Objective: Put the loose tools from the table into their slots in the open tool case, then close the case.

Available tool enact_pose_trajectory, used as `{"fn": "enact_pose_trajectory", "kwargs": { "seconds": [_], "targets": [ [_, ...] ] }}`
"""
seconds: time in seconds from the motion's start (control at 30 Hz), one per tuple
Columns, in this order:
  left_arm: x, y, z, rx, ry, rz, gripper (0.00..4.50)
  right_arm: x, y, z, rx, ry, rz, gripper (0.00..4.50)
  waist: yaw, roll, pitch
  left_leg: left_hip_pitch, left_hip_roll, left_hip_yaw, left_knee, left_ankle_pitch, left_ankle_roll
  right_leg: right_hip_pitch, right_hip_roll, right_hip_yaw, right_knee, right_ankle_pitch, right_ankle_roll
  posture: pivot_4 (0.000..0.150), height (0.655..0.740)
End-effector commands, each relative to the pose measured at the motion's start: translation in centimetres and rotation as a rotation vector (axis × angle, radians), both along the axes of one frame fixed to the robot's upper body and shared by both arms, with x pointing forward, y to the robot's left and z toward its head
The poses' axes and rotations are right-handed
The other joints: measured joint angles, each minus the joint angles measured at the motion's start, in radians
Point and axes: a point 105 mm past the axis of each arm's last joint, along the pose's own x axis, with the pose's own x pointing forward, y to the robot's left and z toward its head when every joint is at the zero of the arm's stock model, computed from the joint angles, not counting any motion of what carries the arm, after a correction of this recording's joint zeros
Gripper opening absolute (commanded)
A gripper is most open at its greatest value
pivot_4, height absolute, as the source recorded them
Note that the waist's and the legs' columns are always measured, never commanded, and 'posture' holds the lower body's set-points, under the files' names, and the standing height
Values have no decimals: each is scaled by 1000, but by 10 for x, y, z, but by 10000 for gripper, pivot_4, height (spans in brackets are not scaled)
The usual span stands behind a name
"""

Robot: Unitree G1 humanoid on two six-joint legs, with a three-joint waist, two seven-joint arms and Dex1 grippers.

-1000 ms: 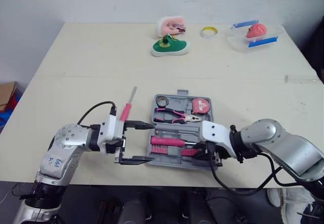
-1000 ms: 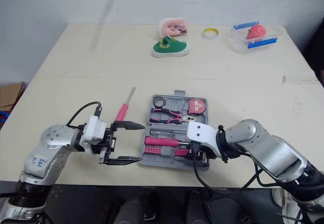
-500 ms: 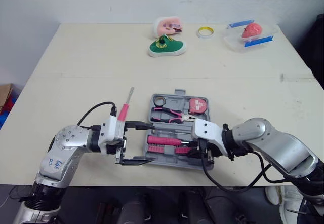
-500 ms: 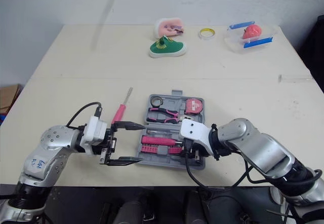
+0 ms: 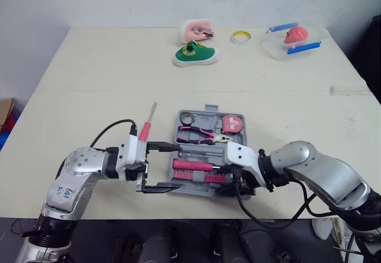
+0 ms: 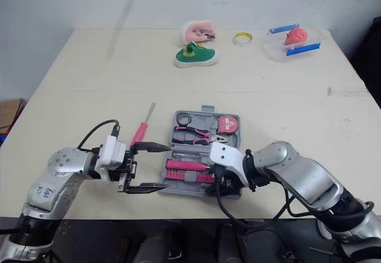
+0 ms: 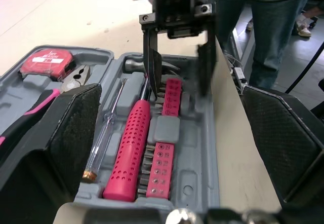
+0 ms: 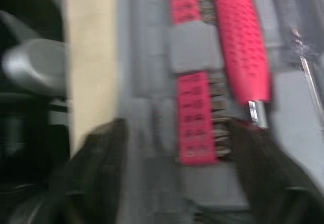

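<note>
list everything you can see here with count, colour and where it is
table: 1, cream, under everything
tool case: 1, grey, open, by the near edge
pliers: 1, pink and black, in the case
tape measure: 1, red, case's far right corner
pink-handled tool: 1, in the case's near half
bit strips: 2, pink, in the case beside that handle
screwdriver: 1, pink handle, loose on the table left of the case
shoe: 1, green, far side
tape ring: 1, yellow, far side
container: 1, clear with blue clips, far right
left gripper: open, at the case's left end
right gripper: open, over the case's near right part
</note>
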Motion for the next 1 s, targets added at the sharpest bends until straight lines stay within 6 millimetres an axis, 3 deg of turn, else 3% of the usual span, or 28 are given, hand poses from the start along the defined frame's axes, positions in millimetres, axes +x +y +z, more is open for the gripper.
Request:
{"fn": "enact_pose_trajectory", "kwargs": {
  "seconds": [0.03,0.23,0.27,0.37,0.53,0.57,1.0],
  "targets": [
    [-4,1,4,4,-20,-7,45000,-8,-5,36,130,-73,111,44001,2,0,0,0,0,0,0,0,1,1,0,0,0,0,0,1500,7400],
    [-5,0,4,-1,-18,-4,45000,0,-20,43,286,-136,78,44001,6,-1,0,0,0,0,0,0,1,1,0,0,0,0,1,1500,7400],
    [-5,0,3,-1,-18,-4,45000,2,-20,41,312,-148,74,41791,6,-1,0,0,0,0,0,0,1,1,0,0,0,0,1,1500,7400],
    [-5,0,3,0,-17,-5,45000,-1,-19,31,349,-168,105,30418,3,-1,0,0,0,0,0,0,1,1,0,0,0,0,1,1500,7400],
    [-3,0,4,3,-23,-10,45000,0,-10,18,433,-167,100,3559,2,-1,0,1,0,0,0,0,1,1,1,0,1,0,1,1500,7400],
    [-3,0,4,5,-25,-11,45000,-1,-10,13,433,-156,99,497,2,-1,0,1,0,0,1,0,1,1,0,0,1,0,1,1500,7400],
    [-1,2,4,13,-32,0,45000,14,-23,-35,259,-148,68,497,3,-1,0,1,0,0,1,1,1,1,0,0,1,0,1,1500,7400]
  ]
}}
